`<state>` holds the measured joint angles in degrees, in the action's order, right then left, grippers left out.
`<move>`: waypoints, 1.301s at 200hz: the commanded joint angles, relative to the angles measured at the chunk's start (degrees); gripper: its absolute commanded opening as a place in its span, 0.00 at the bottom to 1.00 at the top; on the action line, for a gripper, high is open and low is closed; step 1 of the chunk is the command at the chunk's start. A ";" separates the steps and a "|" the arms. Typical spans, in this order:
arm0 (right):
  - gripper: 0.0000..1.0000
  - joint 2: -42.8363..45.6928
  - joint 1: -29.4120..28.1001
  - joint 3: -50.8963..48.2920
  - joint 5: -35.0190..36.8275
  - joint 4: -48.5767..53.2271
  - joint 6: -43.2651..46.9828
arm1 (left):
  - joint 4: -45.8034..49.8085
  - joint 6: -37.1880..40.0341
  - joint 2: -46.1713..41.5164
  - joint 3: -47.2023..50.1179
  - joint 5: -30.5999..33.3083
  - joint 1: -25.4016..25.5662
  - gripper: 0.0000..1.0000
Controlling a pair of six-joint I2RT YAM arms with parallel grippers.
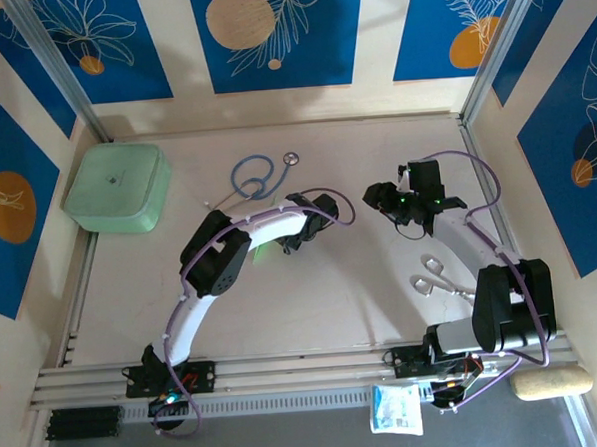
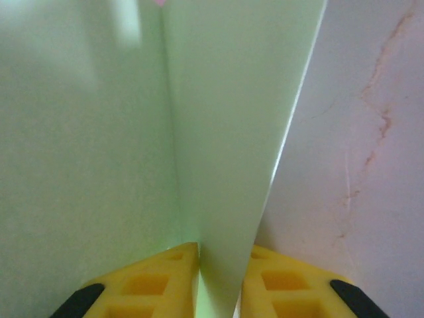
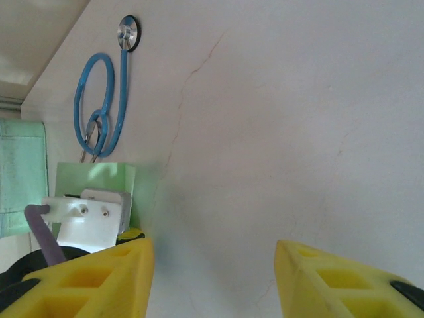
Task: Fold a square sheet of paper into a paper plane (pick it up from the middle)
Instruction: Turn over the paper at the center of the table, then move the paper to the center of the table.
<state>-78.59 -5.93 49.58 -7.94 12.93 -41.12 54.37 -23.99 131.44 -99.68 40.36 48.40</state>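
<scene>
Soft, even light overhead, faint shadows on the table (image 1: pixel 363 300); left wrist view is hazy (green paper (image 2: pixel 225 132) pressed close to the lens), right wrist crisp.

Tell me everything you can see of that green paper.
The paper is thin, plain, pale green and unmarked, with a matte look. Up close it shows two flat panels meeting at a sharp straight crease, so it is partly folded, and one clean straight edge borders the pale table. It runs down between the yellow fingers of the left gripper; whether they pinch it is unclear. From above, a green sliver peeks out under that arm, mid-table.
</scene>
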 commanded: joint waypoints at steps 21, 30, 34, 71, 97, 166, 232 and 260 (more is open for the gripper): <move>0.51 -1.04 0.31 -0.61 -2.16 0.26 -1.21 | -0.18 -4.95 -3.38 -1.69 -10.55 1.32 0.28; 0.51 -1.21 0.29 -0.61 -2.07 0.21 -1.32 | -1.09 -5.52 -4.47 -1.21 -12.21 1.49 0.29; 0.51 -1.23 0.31 -0.69 -2.03 0.17 -1.40 | -1.52 -5.89 -4.94 -0.99 -12.87 1.69 0.30; 0.52 -1.98 0.65 -1.08 -0.63 0.18 -3.33 | -10.55 -10.00 -10.78 4.02 -26.23 2.55 0.38; 0.52 -2.64 0.92 -1.04 -1.68 -0.18 -3.87 | -19.79 -13.60 -15.98 9.71 -36.36 2.99 0.39; 0.52 -4.74 0.07 -0.31 -5.87 -1.39 -3.27 | -27.04 -15.29 -27.69 25.26 -36.25 -4.18 0.40; 0.53 -6.18 -1.77 0.64 -5.68 -0.89 -3.17 | -32.20 -16.56 -27.67 34.02 -40.81 -13.60 0.36; 0.53 -7.06 -2.23 1.12 -5.95 -0.72 -3.22 | -31.52 -15.24 -25.31 32.64 -39.76 -14.71 0.34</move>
<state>-84.75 -7.64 49.08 -12.43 11.46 -44.16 23.94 -40.03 103.92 -65.78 1.50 34.50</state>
